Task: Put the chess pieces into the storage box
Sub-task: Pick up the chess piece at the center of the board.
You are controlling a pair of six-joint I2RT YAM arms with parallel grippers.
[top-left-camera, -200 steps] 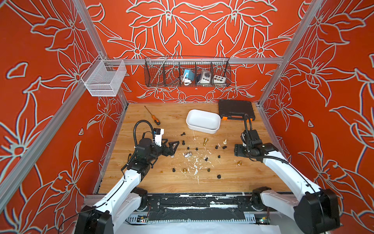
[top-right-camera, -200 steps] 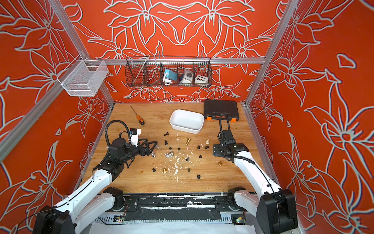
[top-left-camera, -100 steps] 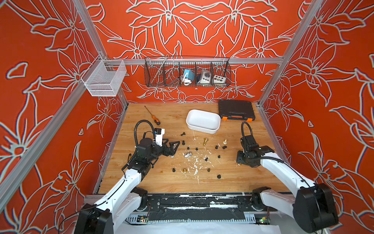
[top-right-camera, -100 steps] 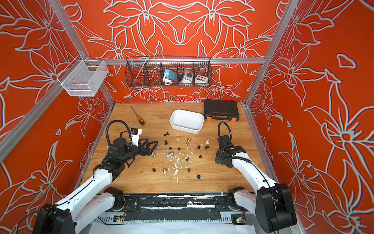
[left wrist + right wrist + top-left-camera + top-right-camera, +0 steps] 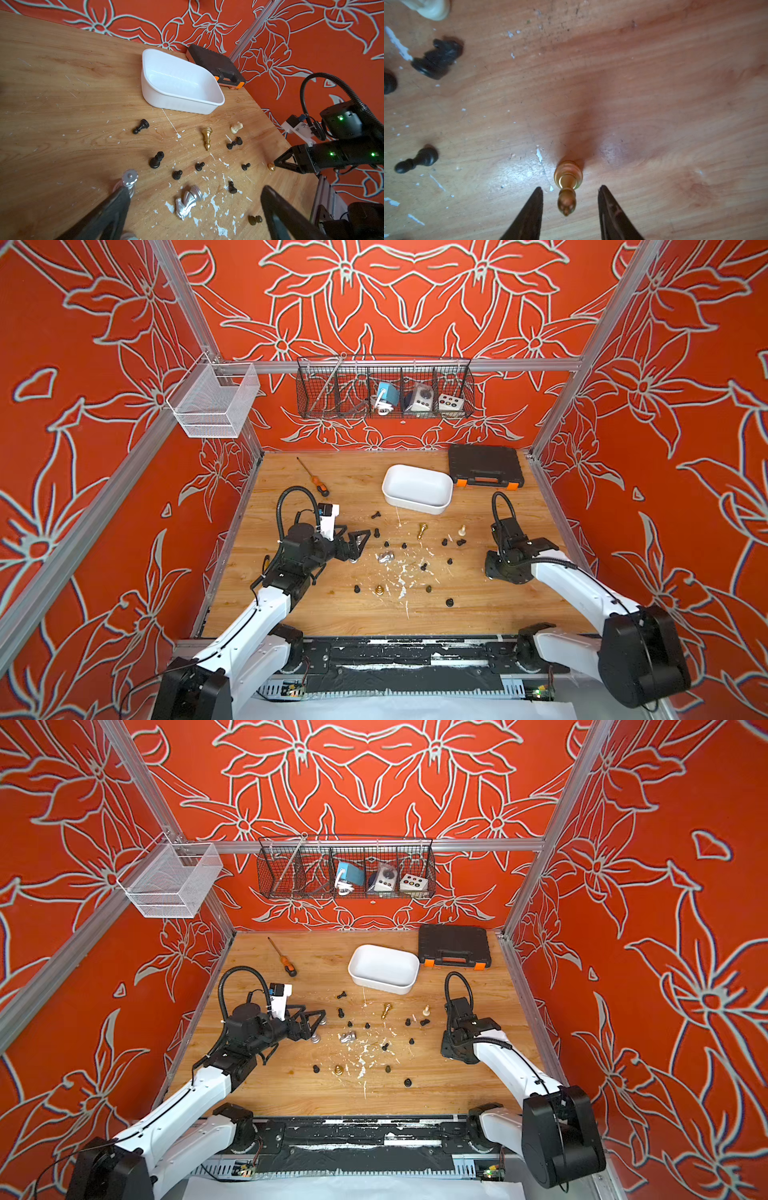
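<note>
Several chess pieces lie scattered on the wooden table in front of the empty white storage box [image 5: 415,506] [image 5: 178,104]. Most are black pawns [image 5: 449,602]. A silver knight [image 5: 188,199] and a gold piece [image 5: 207,137] lie on their sides, and a cream piece [image 5: 461,531] stands near them. My right gripper [image 5: 570,188] points down at the right side, open, its fingers on either side of an upright gold piece [image 5: 568,176] with a gap on each side. My left gripper [image 5: 195,190] [image 5: 360,545] is open wide to the left of the knight, one finger beside a standing silver piece [image 5: 129,178].
A black toolcase with orange latches [image 5: 484,466] sits behind the box on the right. An orange-handled screwdriver [image 5: 311,477] lies at the back left. A white mesh basket [image 5: 212,404] and a black wire basket [image 5: 384,391] hang on the walls. White paint flecks mark the table's middle.
My right gripper has tipped downward and dropped toward the front over the gold piece, its jaws narrowing around it. The left arm has not moved.
</note>
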